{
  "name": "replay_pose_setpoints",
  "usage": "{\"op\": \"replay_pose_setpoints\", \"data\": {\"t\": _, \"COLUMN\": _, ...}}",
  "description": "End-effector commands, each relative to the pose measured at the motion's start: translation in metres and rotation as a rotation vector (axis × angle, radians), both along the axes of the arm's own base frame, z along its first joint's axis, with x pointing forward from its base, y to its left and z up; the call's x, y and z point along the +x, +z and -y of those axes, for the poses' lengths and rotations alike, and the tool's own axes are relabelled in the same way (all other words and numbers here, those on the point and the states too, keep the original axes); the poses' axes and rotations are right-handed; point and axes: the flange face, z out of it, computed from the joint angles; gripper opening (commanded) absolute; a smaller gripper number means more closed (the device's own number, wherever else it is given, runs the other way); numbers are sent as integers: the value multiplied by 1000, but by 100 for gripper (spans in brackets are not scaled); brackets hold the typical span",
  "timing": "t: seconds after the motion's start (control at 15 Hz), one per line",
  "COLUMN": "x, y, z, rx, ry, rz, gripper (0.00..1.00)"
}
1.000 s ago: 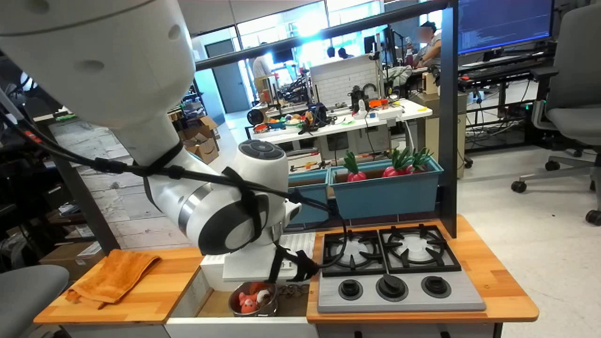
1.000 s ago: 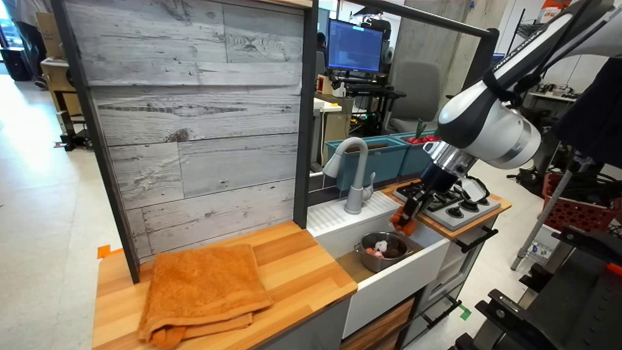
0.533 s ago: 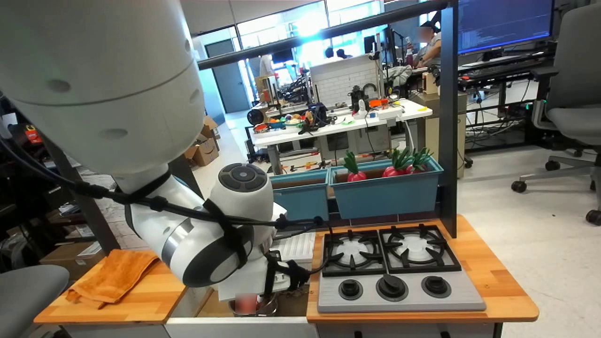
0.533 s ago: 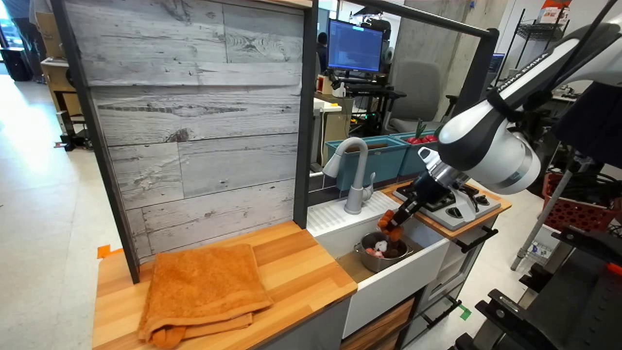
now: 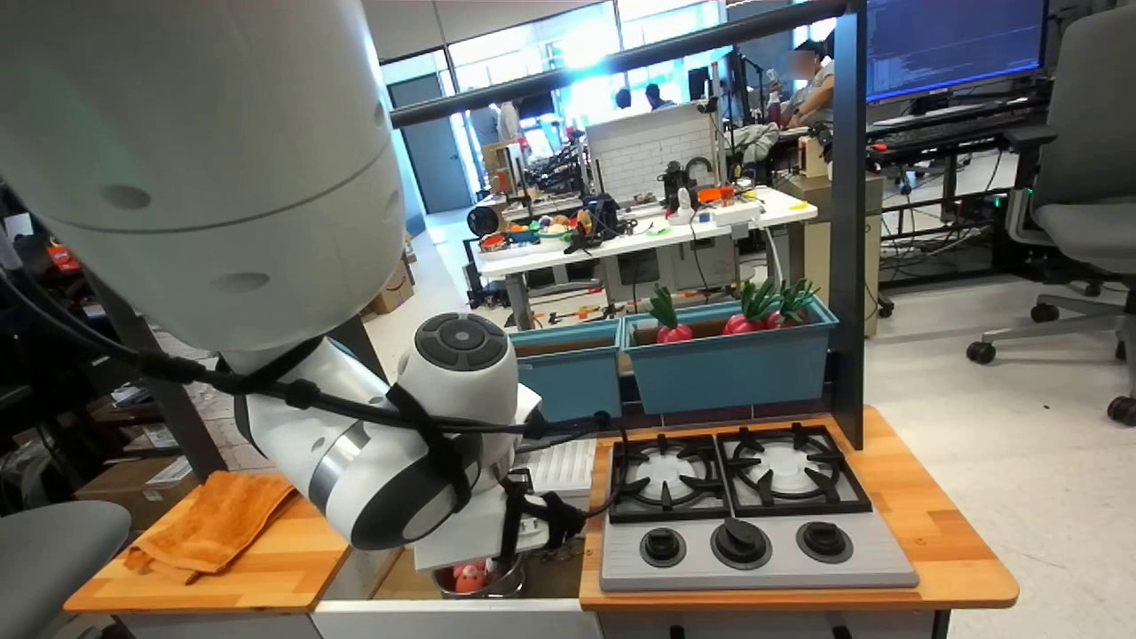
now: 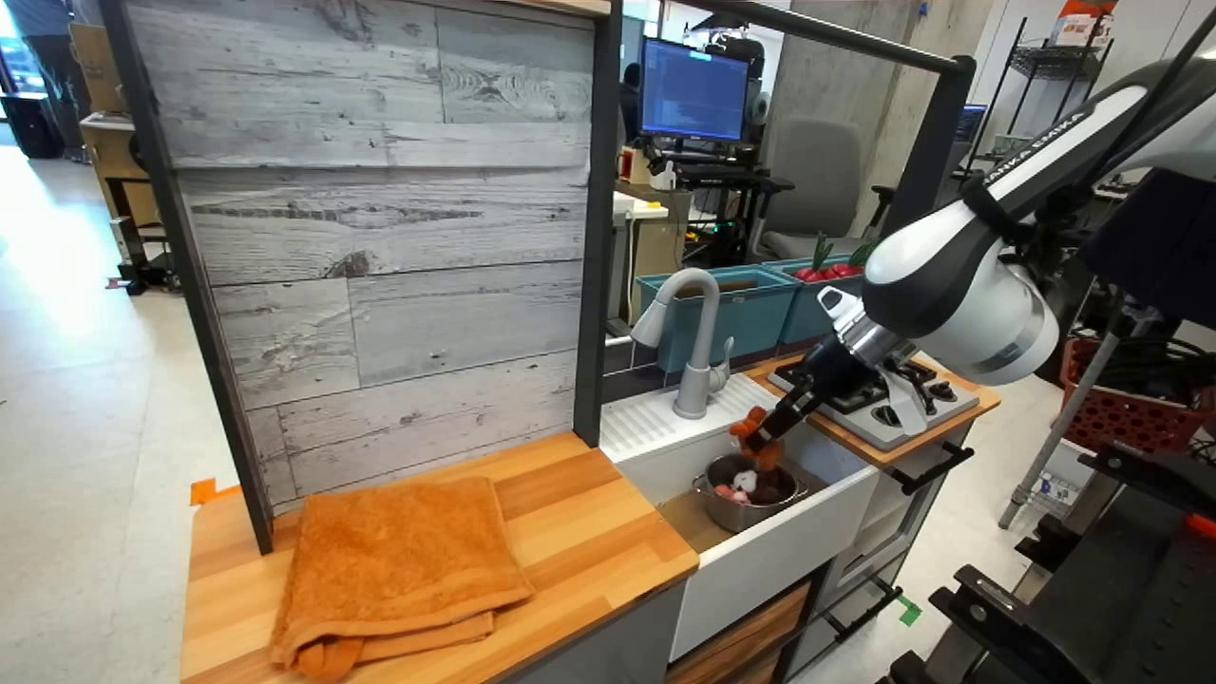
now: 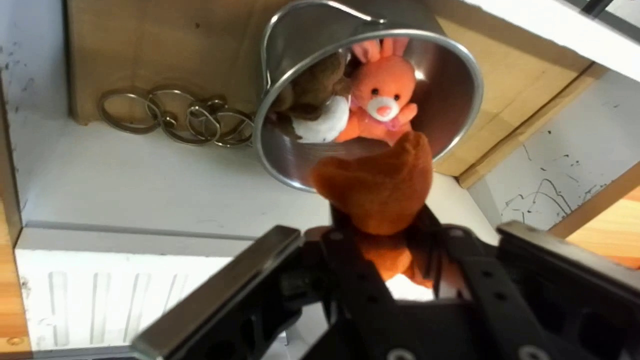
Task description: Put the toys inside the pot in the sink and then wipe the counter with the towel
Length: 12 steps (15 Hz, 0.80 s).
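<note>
The wooden counter (image 6: 570, 513) is awaiting its wipe; that 2nd part of the task is, by my judgement, lying wholly undone. Beside it, the white sink (image 6: 779, 560) is hosting the 1st part. The orange towel (image 6: 399, 570) is lying folded and unheld on the counter, so its turn is presumably coming later. The steel pot (image 6: 736, 518) is standing upright in the sink. Just above it the gripper (image 7: 385, 220) is hanging, its 2 fingers (image 7: 430, 222) pinching an orange toy (image 7: 380, 185) from both sides; whether that toy is also touching the rim, I cannot tell. Inside the pot, a pink rabbit (image 7: 384, 90) is sitting next to some brown-and-white plush (image 7: 325, 102), which is possibly making up 1 toy, possibly 2. Loading is therefore seemingly nearing its end: dropping the orange toy in is pending, then the wiping.
</note>
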Motion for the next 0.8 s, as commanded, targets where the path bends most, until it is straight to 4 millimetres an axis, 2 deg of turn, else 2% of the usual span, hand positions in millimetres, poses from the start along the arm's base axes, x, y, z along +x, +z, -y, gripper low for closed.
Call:
{"op": "replay_pose_setpoints", "data": {"t": 0.0, "x": 2, "y": 19, "z": 3, "rx": 17, "ry": -15, "rz": 33, "gripper": 63}}
{"op": "replay_pose_setpoints", "data": {"t": 0.27, "x": -4, "y": 43, "z": 18, "rx": -63, "ry": -69, "rz": 35, "gripper": 91}}
{"op": "replay_pose_setpoints", "data": {"t": 0.33, "x": 5, "y": 22, "z": 12, "rx": -17, "ry": -42, "rz": 34, "gripper": 74}}
{"op": "replay_pose_setpoints", "data": {"t": 0.53, "x": 1, "y": 35, "z": 20, "rx": -41, "ry": -62, "rz": 30, "gripper": 99}}
{"op": "replay_pose_setpoints", "data": {"t": 0.67, "x": -6, "y": 43, "z": 29, "rx": -91, "ry": -83, "rz": 6, "gripper": 100}}
{"op": "replay_pose_setpoints", "data": {"t": 0.73, "x": -9, "y": 53, "z": 37, "rx": -136, "ry": -113, "rz": -1, "gripper": 100}}
